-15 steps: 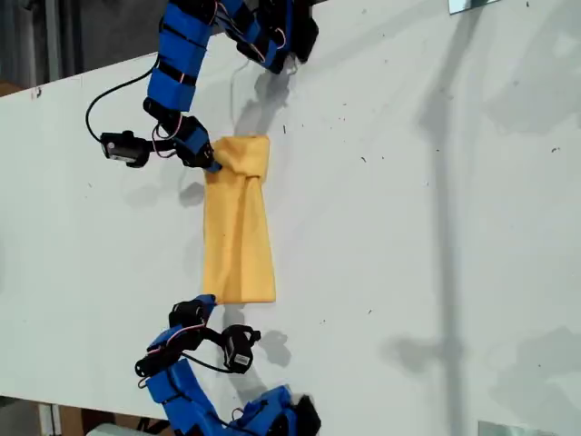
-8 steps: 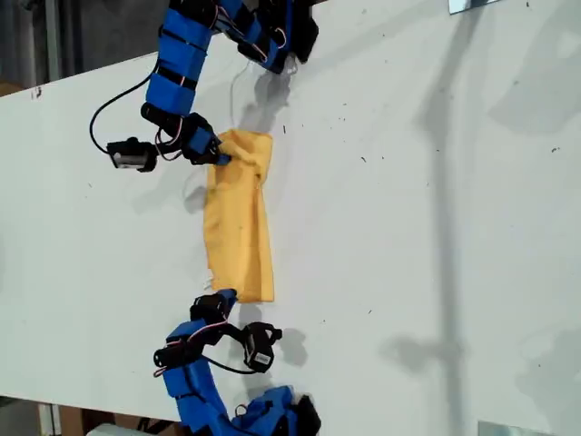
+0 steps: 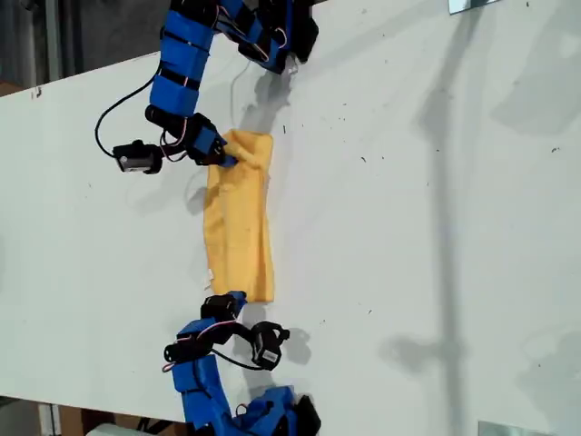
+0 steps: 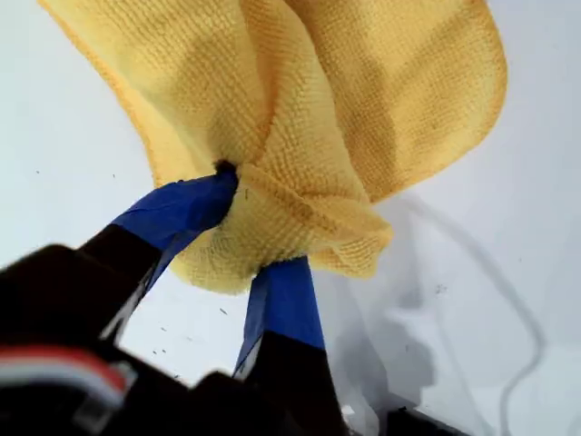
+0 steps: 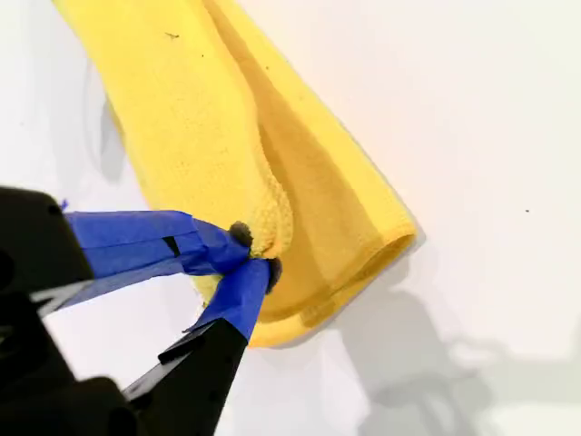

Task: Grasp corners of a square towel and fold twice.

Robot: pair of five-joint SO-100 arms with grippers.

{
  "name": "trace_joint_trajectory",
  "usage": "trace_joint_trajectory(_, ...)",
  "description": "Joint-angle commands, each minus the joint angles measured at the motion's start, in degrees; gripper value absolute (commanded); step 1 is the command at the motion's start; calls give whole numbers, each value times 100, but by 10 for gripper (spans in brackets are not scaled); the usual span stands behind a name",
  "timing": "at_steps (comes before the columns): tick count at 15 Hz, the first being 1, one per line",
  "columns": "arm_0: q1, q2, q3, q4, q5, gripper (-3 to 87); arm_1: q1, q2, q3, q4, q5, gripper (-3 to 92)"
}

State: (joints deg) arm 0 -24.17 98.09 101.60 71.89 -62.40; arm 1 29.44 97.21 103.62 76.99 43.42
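The square towel, already folded into a long strip on the counter, stretches lengthwise between my first pincer and my second pincer, each pinched tight on its own end's bunched corner.

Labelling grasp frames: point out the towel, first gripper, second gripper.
square towel [image 3: 238, 227], exterior view, middle of the folded strip.
my first gripper [image 4: 243, 220], first wrist view, between the taped tips pinching bunched cloth.
my second gripper [image 5: 254, 257], second wrist view, between the tips clamping the towel's edge.
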Motion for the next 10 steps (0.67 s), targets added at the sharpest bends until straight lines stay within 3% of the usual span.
trace_joint_trajectory(1, -53, 220, -176, 272, -79, 108, -97, 105, -62, -53, 18, 309)
trace_joint_trajectory(4, 44, 659, -193, 475, -158, 107, -44, 325, -105, 193, 18, 383)
trace_joint_trajectory(9, -88, 976, -844, 1468, 18, 107, 308, 448, -88, 378, -185, 385)
trace_joint_trajectory(10, -9, 1055, -888, 1450, 53, 107, 360, 439, -97, 413, -202, 387)
